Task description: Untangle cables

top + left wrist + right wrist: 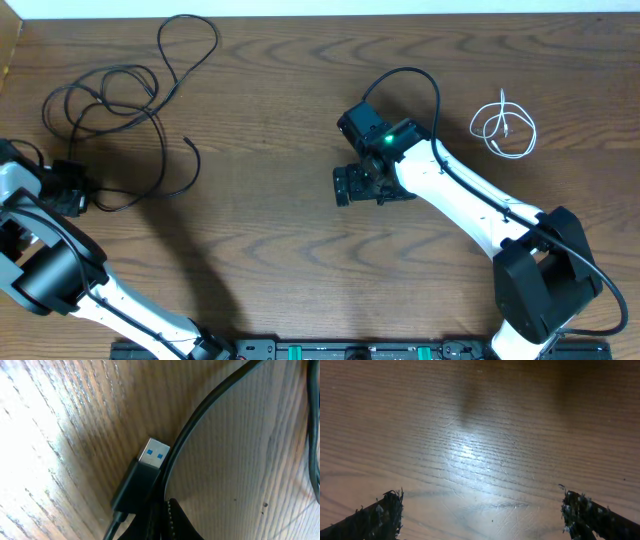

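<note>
Black cables (136,484) tangled (white cable (503,127) apart), left end effector (88,198) pinching one, right end effector (342,186) wide.

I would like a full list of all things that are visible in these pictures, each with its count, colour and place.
table: one, brown wood, under everything
black cables: count unclear in the tangle, black, upper left of the overhead view
USB plug: one, black with blue insert, lying beside the left hand
white cable: one, white, small coil at upper right
left arm and right arm: one each, white and black, at either side
left hand: one, black, left edge, shut by the plug
right hand: one, black, over bare wood at centre, open
</note>
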Motion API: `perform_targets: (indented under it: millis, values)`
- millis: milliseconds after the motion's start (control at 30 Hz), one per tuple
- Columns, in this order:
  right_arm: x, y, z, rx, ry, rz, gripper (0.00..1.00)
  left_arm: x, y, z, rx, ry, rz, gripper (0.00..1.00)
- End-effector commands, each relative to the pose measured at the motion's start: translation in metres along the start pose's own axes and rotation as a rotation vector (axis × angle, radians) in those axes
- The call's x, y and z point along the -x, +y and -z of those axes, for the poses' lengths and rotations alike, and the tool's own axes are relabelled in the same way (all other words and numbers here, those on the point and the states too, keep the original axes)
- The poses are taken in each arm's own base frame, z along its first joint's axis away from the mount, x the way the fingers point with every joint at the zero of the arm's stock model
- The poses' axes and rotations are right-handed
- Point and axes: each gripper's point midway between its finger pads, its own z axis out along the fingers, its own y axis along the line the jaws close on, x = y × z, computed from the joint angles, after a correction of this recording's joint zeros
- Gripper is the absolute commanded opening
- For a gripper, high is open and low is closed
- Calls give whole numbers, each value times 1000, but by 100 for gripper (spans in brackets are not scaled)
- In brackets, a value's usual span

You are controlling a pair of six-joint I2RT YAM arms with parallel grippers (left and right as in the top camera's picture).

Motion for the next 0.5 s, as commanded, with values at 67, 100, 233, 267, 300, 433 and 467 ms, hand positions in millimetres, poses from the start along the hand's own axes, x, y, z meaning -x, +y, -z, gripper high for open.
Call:
perform_targets:
  millis: [67, 100, 233, 267, 300, 433, 467]
  values:
    - [-6, 8, 4, 9, -4, 24, 99, 25, 13, 26, 21, -61, 59, 8]
    - [-7, 9, 4, 10, -4, 26, 99, 30, 13, 37, 12, -83, 65, 8]
    - [-6, 10, 4, 12, -6, 19, 99, 49, 19, 82, -13, -184, 96, 8]
    - [-6, 10, 4, 12, -6, 13, 99, 53, 24, 94, -2, -212, 120, 8]
    - [-6, 10, 4, 12, -6, 8, 99, 56, 29, 105, 10, -239, 140, 8]
    - [-6, 9, 4, 11, -5, 8, 99, 63, 36, 138, 7, -310, 159, 9]
    - [-6, 9, 4, 11, -5, 8, 99, 62, 36, 141, 5, -312, 162, 9]
